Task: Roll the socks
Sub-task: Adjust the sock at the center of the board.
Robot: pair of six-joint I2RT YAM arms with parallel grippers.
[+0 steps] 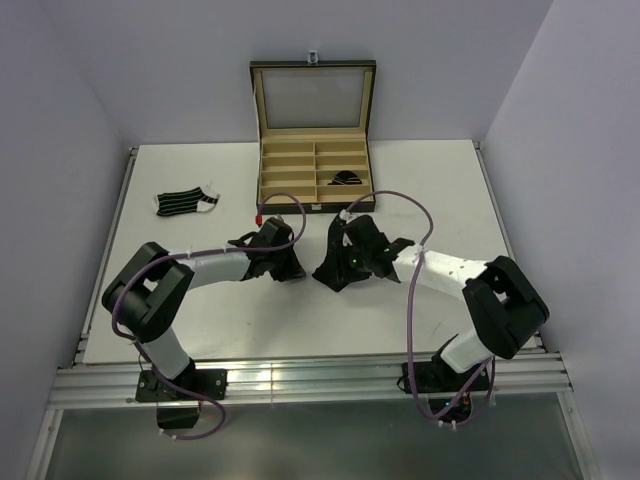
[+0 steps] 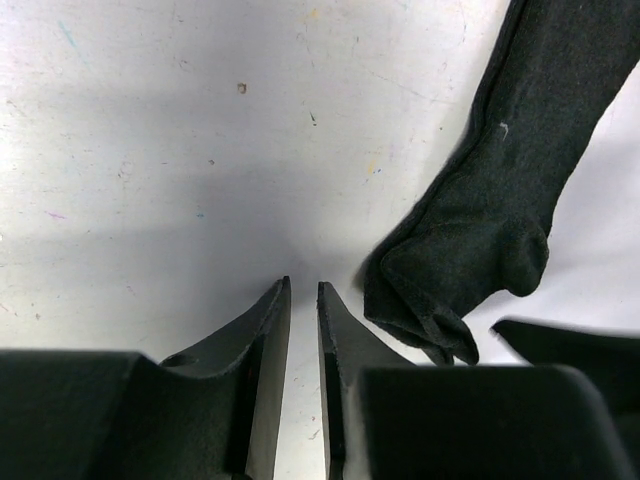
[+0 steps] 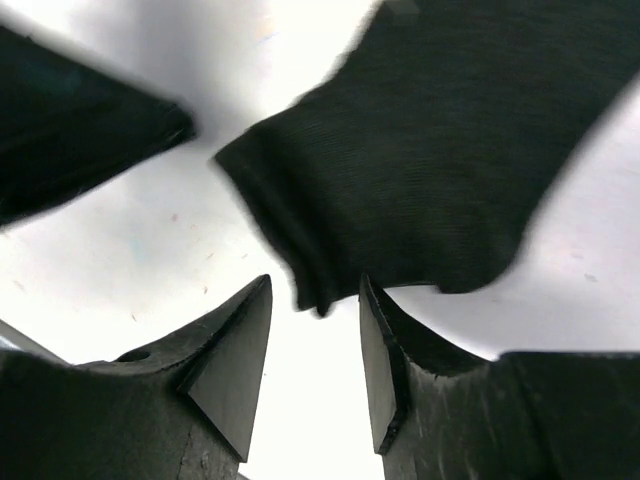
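A plain black sock [image 2: 500, 200] lies flat on the white table between my two grippers. In the right wrist view its edge [image 3: 420, 150] sits just ahead of my right gripper [image 3: 315, 285], which is open and touches nothing. My left gripper [image 2: 302, 288] is closed to a thin slit and empty, with the sock's end just to its right. In the top view both grippers [image 1: 290, 265] [image 1: 332, 268] meet at mid-table and hide most of the sock. A black sock with white stripes [image 1: 185, 202] lies flat at the far left. A rolled dark sock [image 1: 345, 179] sits in the box.
The open black compartmented box with tan lining [image 1: 312, 160] stands at the table's far edge, its lid up. Purple cables loop over both arms. The dark shape [image 3: 70, 120] at the right wrist view's upper left is the other gripper.
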